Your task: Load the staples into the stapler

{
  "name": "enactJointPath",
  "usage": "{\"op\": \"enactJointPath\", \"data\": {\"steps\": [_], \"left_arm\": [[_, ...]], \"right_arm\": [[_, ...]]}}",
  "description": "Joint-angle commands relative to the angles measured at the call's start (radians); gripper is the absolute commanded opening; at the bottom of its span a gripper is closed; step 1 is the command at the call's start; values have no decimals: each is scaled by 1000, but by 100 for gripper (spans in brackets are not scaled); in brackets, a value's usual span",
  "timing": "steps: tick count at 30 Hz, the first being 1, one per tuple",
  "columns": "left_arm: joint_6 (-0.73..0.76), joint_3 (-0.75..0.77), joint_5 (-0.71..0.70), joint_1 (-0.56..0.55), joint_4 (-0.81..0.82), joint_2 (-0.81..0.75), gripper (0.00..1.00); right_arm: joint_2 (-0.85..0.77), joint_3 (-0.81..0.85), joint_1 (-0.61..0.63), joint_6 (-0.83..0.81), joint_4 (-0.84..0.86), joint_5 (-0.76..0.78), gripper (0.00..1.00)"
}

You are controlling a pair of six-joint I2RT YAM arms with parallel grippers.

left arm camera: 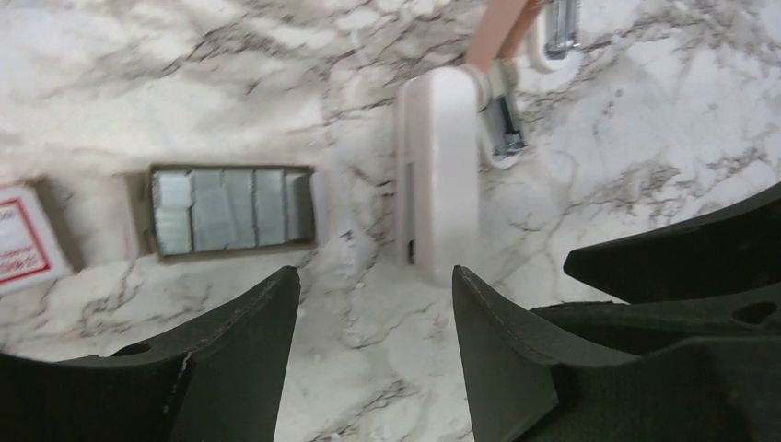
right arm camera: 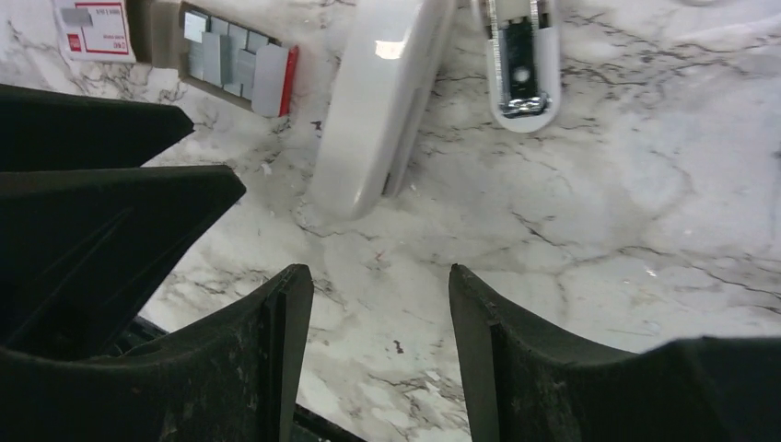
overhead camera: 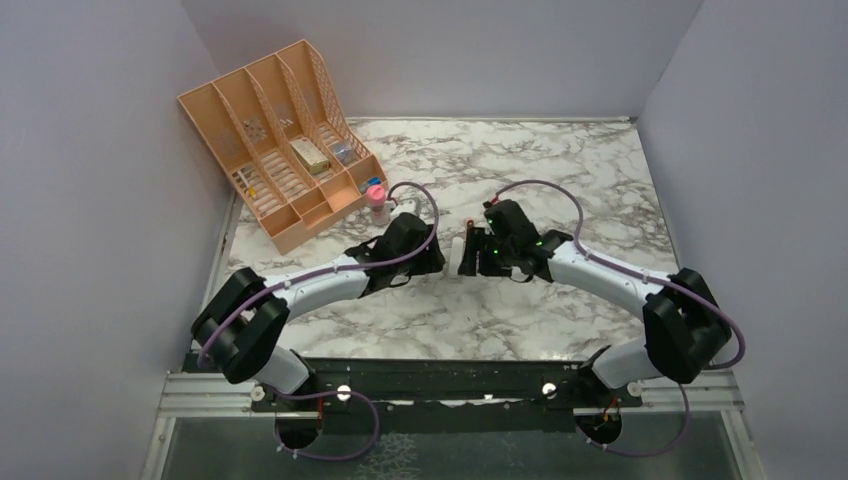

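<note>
Lying side by side in a small flat brown tray (left arm camera: 232, 252), the staples (left arm camera: 230, 210) fill it as silvery strips, and the red-and-white sleeve (left arm camera: 23, 241) sits just beside one end of the tray. The white stapler (left arm camera: 440, 175) stands closed on the marble table (overhead camera: 600, 180) near the tray's other end, with a separate white-and-metal item alongside. In the back left corner a peach desk organiser (overhead camera: 310, 225) holds a pale box (overhead camera: 310, 155) and some bits too small to tell. A pink-capped bottle (overhead camera: 377, 198) stands at the organiser's near corner. Walls close the table on the left, back and right, and open marble stretches right of and behind the stapler. The left gripper (left arm camera: 376, 276) and right gripper (right arm camera: 379, 272) hover over the stapler nose to nose, crowding each other. Both have their jaws well parted and hold nothing.
</note>
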Motion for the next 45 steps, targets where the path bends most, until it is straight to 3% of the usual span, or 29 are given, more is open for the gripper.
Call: {"op": "enactJointPath", "data": {"steps": [1, 12, 18, 25, 31, 45], "left_arm": [[-67, -116, -91, 15, 41, -72, 62], [-88, -218, -46, 49, 145, -107, 62], [-95, -278, 56, 51, 319, -80, 62], [-99, -262, 95, 50, 360, -30, 55], [-124, -282, 176, 50, 449, 20, 44], [-191, -307, 247, 43, 554, 101, 32]], "right_arm": [[77, 68, 87, 77, -2, 148, 61], [262, 195, 160, 63, 3, 204, 59], [310, 250, 161, 62, -82, 246, 45], [295, 273, 160, 56, -147, 258, 22], [265, 262, 160, 26, -117, 193, 20], [227, 274, 153, 54, -125, 90, 13]]}}
